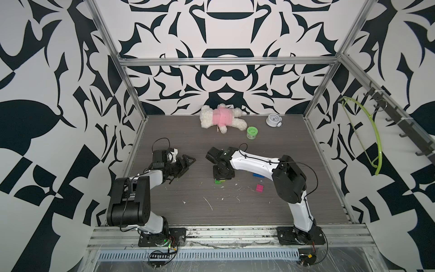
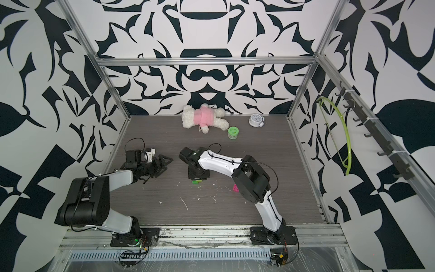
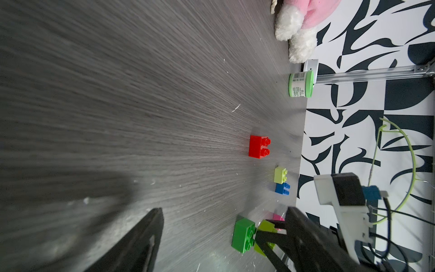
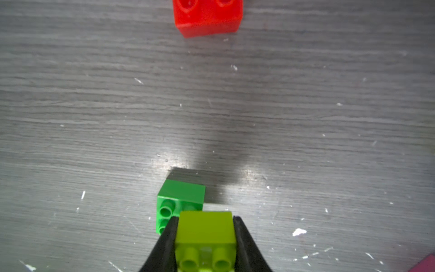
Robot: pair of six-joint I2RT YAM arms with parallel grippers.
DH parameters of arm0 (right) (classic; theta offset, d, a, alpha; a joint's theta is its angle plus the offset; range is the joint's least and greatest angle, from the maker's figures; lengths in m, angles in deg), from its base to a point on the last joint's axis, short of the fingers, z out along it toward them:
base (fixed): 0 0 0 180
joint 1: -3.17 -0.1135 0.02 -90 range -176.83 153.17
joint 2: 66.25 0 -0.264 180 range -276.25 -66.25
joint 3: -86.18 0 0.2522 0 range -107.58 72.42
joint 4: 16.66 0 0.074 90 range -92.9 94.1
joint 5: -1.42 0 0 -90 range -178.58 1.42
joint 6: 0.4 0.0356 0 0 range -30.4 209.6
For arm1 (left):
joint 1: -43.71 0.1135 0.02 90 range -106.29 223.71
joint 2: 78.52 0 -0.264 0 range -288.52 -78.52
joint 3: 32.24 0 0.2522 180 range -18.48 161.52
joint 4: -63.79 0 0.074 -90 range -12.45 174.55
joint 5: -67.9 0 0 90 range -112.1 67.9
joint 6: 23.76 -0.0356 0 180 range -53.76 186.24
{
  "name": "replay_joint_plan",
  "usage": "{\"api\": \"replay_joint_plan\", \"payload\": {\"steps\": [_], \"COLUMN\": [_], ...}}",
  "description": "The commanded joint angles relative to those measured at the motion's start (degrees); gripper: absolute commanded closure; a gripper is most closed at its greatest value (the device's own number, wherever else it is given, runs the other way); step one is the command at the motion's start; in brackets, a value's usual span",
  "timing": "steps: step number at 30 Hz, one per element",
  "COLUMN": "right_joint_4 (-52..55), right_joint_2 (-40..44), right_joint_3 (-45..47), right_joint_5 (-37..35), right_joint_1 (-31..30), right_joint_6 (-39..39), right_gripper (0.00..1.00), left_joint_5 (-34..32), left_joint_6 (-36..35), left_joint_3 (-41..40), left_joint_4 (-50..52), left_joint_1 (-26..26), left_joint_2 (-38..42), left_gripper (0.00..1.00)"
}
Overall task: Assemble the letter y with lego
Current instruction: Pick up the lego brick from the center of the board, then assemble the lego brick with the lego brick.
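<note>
While your left arm reaches over the left half of the table [image 1: 235,212], the left gripper [image 1: 187,164] hangs with its claw spread and nothing between; its own wrist view catches both dark fingers [image 3: 138,237], one on each side. The lego lies as scattered bricks from the table's middle rightward. First comes the green brick [image 4: 180,200], upright with studs facing up. Just beside it the right gripper [image 4: 205,220] is pinching a yellow-green brick [image 4: 204,233] from both sides. You see that pinch plainly in the right wrist view; in both top views the wrist covers it, and only a sliver of the green brick [image 1: 217,181] peeps out. Whether those two bricks touch, you cannot tell. The red brick [image 3: 259,147] sits apart from them, toward the back edge; both wrist views show it, neither top view does. Further right, the second yellow-green brick [image 3: 280,174] and the blue brick [image 3: 282,188] stand just beside each other; in a top view only the blue brick [image 1: 259,175] shows. The pink brick [image 1: 259,187] lies near the blue, toward the front edge; in a top view the pink brick [image 2: 235,188] is half hidden behind the right arm
</note>
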Motion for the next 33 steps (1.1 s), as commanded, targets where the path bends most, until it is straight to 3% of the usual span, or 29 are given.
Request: {"api": "replay_joint_plan", "payload": {"steps": [1,20,33], "right_joint_4": [0.4,-1.1,5.7], "right_joint_2": [1.3,-0.4,-4.6], "right_joint_3": [-0.6,-0.7,-1.2], "right_joint_5": [0.1,0.7,-1.6], "right_joint_1": [0.0,0.0,0.0], "right_joint_6": [0.9,2.7,4.5], "right_gripper": [0.80,0.82,0.88], "left_joint_5": [-0.6,-1.1,-1.8], "left_joint_6": [-0.2,-0.2,0.0], "left_joint_3": [0.1,0.7,0.9], "left_joint_4": [0.1,1.0,2.1], "left_joint_1": [-0.1,-0.2,-0.2], "left_joint_2": [-0.6,-0.7,-0.8], "left_gripper": [0.14,0.14,0.14]}}
